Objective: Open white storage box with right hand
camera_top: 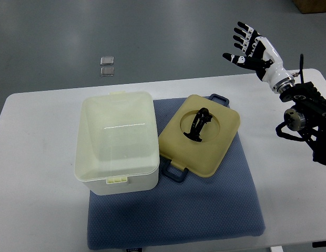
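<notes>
Grey, smooth flooring is stretching behind a white table (pixel 42 173) with rounded corners, and two small shiny square plates (pixel 107 66) are lying on the floor beyond the table's far edge. Covering the table's middle and reaching to its near edge is a blue-grey mat (pixel 226 205) with a fine dotted weave.

On the mat's left part, overhanging onto the bare tabletop, the white storage box (pixel 115 142) is sitting: a rounded rectangular tub of glossy, slightly translucent plastic, with a small clip tab at its far edge and another at its near edge. I cannot tell whether its top is covered or open.

Just to its right, touching or nearly touching it, a cream-yellow lid-like piece (pixel 202 137) is lying flat and turned at an angle, matte, with rounded corners and a round recess in its middle. A black folding handle (pixel 199 126) is resting in that recess, and dark blue latch loops are sticking out at its far corner and near-left corner.

I am holding my right hand (pixel 251 46) up over the table's far right corner, well apart from the box, with my white-and-black fingers (pixel 242 31) spread and holding nothing. My dark wrist and forearm with cabling are running in along the table's right edge. Nothing is lying between my hand and the box except the yellow piece.
</notes>
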You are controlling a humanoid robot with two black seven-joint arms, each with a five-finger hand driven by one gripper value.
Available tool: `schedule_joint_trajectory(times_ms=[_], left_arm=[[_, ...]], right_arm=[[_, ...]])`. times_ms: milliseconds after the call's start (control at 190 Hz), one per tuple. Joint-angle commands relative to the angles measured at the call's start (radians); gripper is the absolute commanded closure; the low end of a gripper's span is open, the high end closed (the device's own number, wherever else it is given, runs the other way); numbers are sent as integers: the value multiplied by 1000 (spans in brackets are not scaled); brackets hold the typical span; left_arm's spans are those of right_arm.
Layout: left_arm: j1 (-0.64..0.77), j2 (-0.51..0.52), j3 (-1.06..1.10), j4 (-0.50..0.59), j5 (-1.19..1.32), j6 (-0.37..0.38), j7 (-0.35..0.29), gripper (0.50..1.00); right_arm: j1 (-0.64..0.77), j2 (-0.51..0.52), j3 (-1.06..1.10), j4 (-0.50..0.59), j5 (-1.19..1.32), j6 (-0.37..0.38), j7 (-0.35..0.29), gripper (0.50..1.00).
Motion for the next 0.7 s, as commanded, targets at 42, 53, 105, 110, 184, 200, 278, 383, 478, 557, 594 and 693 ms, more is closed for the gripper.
schedule_joint_trajectory(times_ms=[42, 53, 105, 110, 184, 200, 278, 383, 478, 557, 594, 693], left_arm=[[1, 0, 0, 0, 0, 0, 0, 500], [1, 0, 0, 0, 0, 0, 0, 500], [1, 0, 0, 0, 0, 0, 0, 500], [1, 0, 0, 0, 0, 0, 0, 500], [1, 0, 0, 0, 0, 0, 0, 500], [-1, 0, 0, 0, 0, 0, 0, 500], [1, 0, 0, 0, 0, 0, 0, 500], [-1, 0, 0, 0, 0, 0, 0, 500], [1, 0, 0, 0, 0, 0, 0, 500], [1, 0, 0, 0, 0, 0, 0, 500], [1, 0, 0, 0, 0, 0, 0, 500], [-1, 0, 0, 0, 0, 0, 0, 500]], right_arm=[[-36, 14, -1, -5, 116, -6, -2, 581], [-41, 17, -1, -3, 122, -6, -2, 581], [-53, 35, -3, 0, 149, -6, -2, 581], [-53, 35, -3, 0, 149, -6, -2, 581], [-74, 55, 0, -2, 159, -7, -2, 581], [-77, 57, 0, -2, 159, -7, -2, 581], [-85, 63, 2, -2, 159, -7, 0, 581], [-93, 74, 8, -3, 160, -7, 0, 581], [-102, 87, 42, -5, 160, -6, 0, 581], [-105, 89, 57, -5, 160, -7, 0, 581], [-105, 90, 65, -5, 160, -7, 0, 581], [-116, 101, 71, -5, 160, -9, 0, 581]])
